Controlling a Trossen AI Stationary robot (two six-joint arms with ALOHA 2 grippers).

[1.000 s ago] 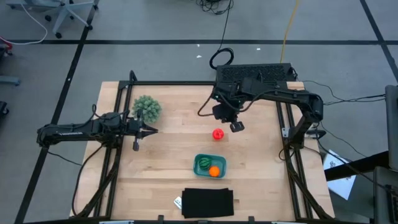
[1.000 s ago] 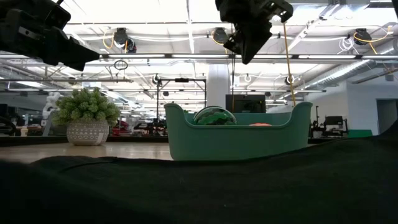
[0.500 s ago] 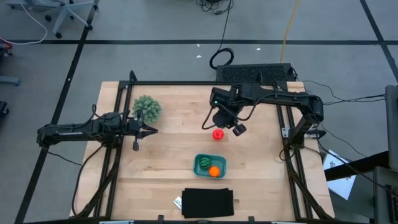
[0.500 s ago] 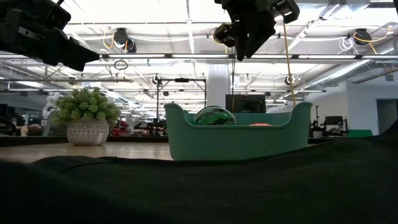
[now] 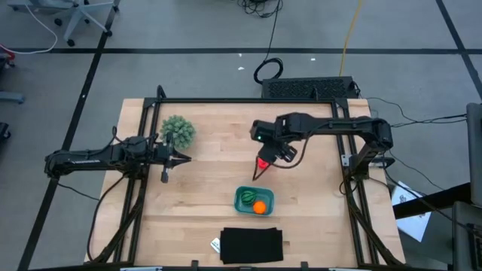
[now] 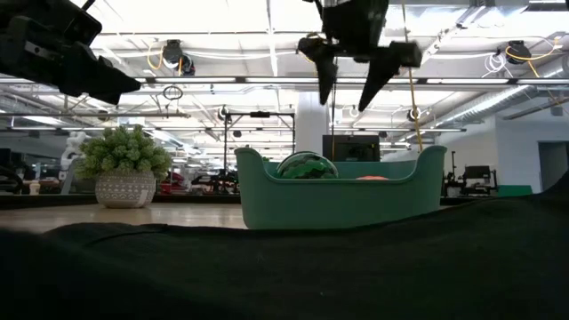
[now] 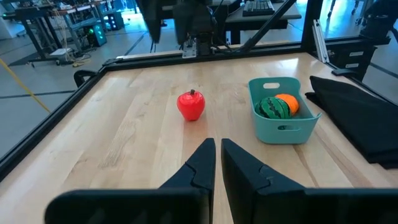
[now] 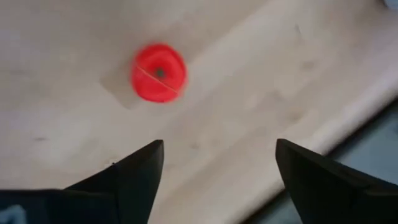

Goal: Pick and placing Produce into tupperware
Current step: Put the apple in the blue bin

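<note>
**Right gripper spread above the red piece**

The right gripper (image 6: 353, 76) is hanging with fingers spread wide, holding nothing; its wrist view is showing the red piece (image 8: 158, 72) lying on bare wood just ahead of the fingertips. The left gripper (image 7: 217, 160) is waiting near the plant (image 5: 178, 129), fingers nearly together. Pieces counted: three. The striped green (image 7: 272, 106) and orange (image 7: 287, 102) are sitting in the tupperware (image 5: 254, 200); open tabletop (image 5: 211, 165) is surrounding the red one.

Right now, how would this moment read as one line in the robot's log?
right hand: open, above red fruit on table | striped and orange fruit: in tub | left hand: shut, waiting beside plant
</note>
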